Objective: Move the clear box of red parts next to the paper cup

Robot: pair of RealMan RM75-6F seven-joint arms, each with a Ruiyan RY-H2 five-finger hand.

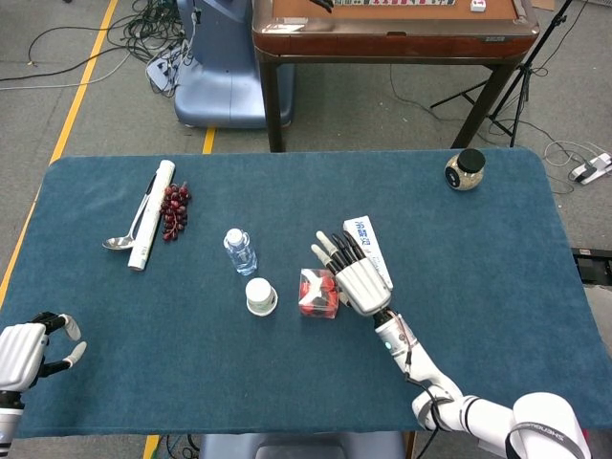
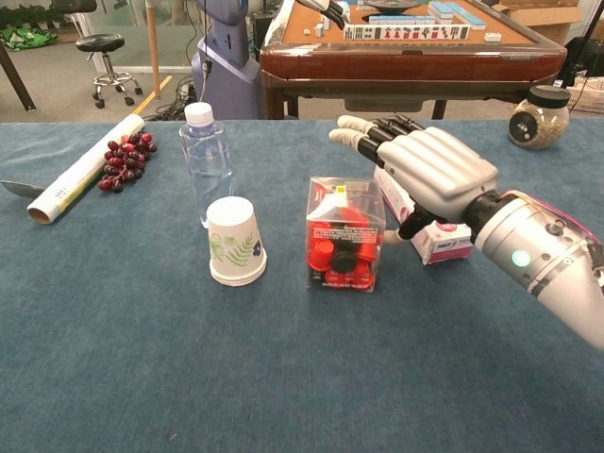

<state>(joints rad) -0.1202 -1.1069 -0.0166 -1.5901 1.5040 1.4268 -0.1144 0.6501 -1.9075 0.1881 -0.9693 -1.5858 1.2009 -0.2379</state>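
The clear box of red parts (image 1: 317, 293) (image 2: 344, 234) stands upright on the blue cloth, a short gap to the right of the upturned paper cup (image 1: 260, 295) (image 2: 235, 242). My right hand (image 1: 352, 273) (image 2: 429, 170) hovers just right of and behind the box. Its fingers (image 2: 377, 132) are stretched out behind the box and its thumb sits by the box's right face; it grips nothing. My left hand (image 1: 24, 352) hovers at the table's near left corner, empty, with loosely curved fingers.
A water bottle (image 1: 240, 251) (image 2: 206, 160) stands just behind the cup. A white carton (image 1: 368, 251) (image 2: 439, 236) lies under my right wrist. A paper roll (image 1: 151, 214), grapes (image 1: 174, 209) and spoon (image 1: 120, 242) lie far left; a jar (image 1: 465, 169) sits far right.
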